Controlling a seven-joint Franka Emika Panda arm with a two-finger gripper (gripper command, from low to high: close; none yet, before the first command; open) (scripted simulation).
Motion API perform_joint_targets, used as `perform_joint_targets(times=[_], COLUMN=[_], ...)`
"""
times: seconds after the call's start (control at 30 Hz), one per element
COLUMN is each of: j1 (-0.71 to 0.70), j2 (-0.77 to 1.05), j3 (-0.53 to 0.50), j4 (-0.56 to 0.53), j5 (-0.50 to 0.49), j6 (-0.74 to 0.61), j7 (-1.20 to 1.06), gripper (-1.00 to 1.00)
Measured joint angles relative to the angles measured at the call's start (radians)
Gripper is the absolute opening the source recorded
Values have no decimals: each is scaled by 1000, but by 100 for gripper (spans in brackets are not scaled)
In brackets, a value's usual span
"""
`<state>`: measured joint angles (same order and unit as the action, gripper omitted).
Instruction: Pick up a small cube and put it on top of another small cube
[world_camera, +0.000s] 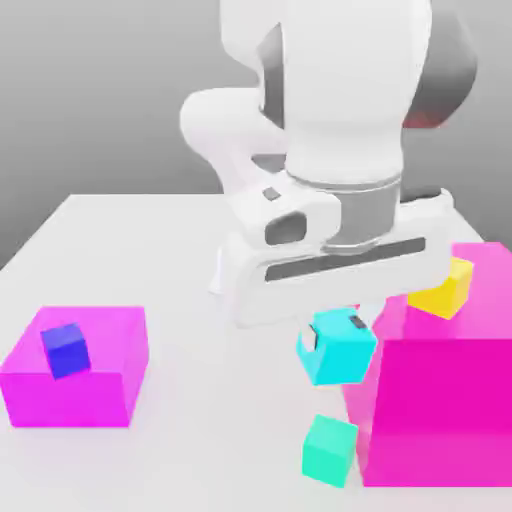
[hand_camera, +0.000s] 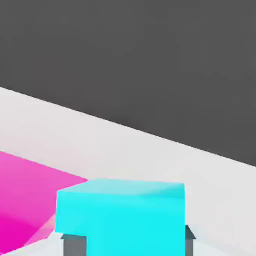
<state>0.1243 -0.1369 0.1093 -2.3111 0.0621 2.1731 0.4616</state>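
- Fingers (world_camera: 335, 327) are squeezing the cyan cube (world_camera: 338, 352), one on each side of it.
- The cyan cube is sitting in that grip, a bit tipped, close to the near left corner of the pink block (world_camera: 440, 410) in the exterior view. It is looking lifted, but I cannot tell how high.
- The yellow cube (world_camera: 441, 288) is waiting on top of the pink block, near the side that is facing the cyan cube. Nothing is resting on it.
- So the picking part is looking done, and the carrying part is starting.
- Next, the arm (world_camera: 350, 110) is needing to go up, then over to the exterior view's right, then gently down.
- The pink block's edge is standing in the way, so going sideways too low could be bumping it.
- The green cube (world_camera: 330, 450) is lying near the block's foot.
- More room is showing on the surface (world_camera: 220, 420), toward the magenta block (world_camera: 75, 400) with its blue cube (world_camera: 66, 351).
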Motion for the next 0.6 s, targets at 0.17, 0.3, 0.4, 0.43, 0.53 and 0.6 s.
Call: perform_joint_targets(times=[0.17,0.3,0.4,0.43,0.53,0.6], j1=[120,140,140,140,140,140], j2=[-177,-157,-150,-150,-146,-164], j3=[69,91,93,93,95,92], j4=[-23,-116,-130,-130,-137,-108], j5=[12,13,13,13,10,8], j6=[-150,-37,-16,-16,-5,-51], j7=[-193,-223,-224,-224,-222,-223], gripper=[-100,-100,100,100,100,100])
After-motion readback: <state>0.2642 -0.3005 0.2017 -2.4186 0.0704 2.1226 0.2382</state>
